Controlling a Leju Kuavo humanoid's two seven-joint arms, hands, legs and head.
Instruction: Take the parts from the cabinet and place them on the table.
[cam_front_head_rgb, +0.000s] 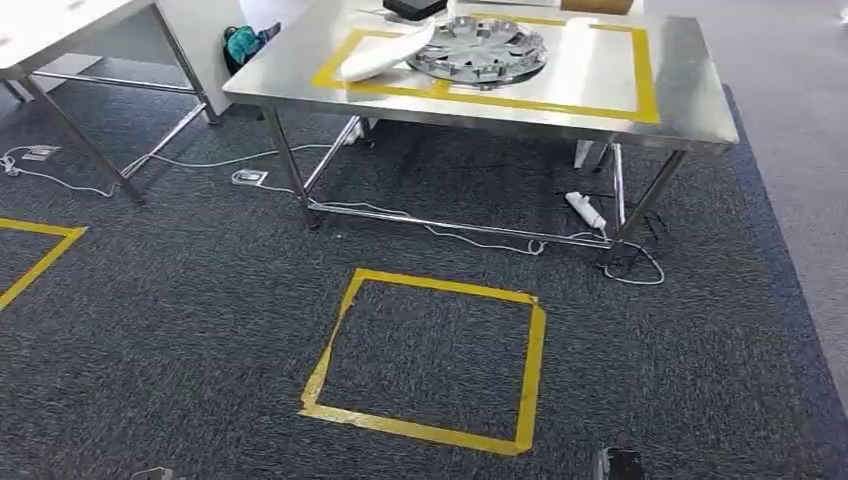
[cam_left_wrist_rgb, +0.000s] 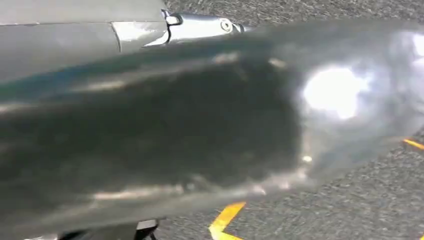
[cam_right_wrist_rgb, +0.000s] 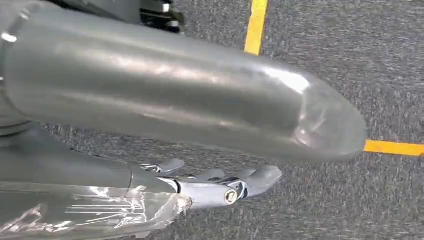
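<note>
On the table (cam_front_head_rgb: 680, 100), inside the tape, sit a hubcap (cam_front_head_rgb: 478, 48) and white panel (cam_front_head_rgb: 385, 55): you'd grip these light, stiff, slick parts by the rim; right hand (cam_right_wrist_rgb: 220, 182) loose and empty, left hand's state unclear.

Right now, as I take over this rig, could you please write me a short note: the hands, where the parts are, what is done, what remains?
Right hand: hangs over the carpet, fingers stretched out, holding nothing.
Left hand: the thumb, close to the camera, hides the fingers; I cannot tell its state.
Parts: a silver wheel cover and a white curved part lie side by side on the steel table, inside its yellow tape frame.
Done: these two seem placed.
Left: I cannot tell whether more parts wait in the cabinet.
</note>
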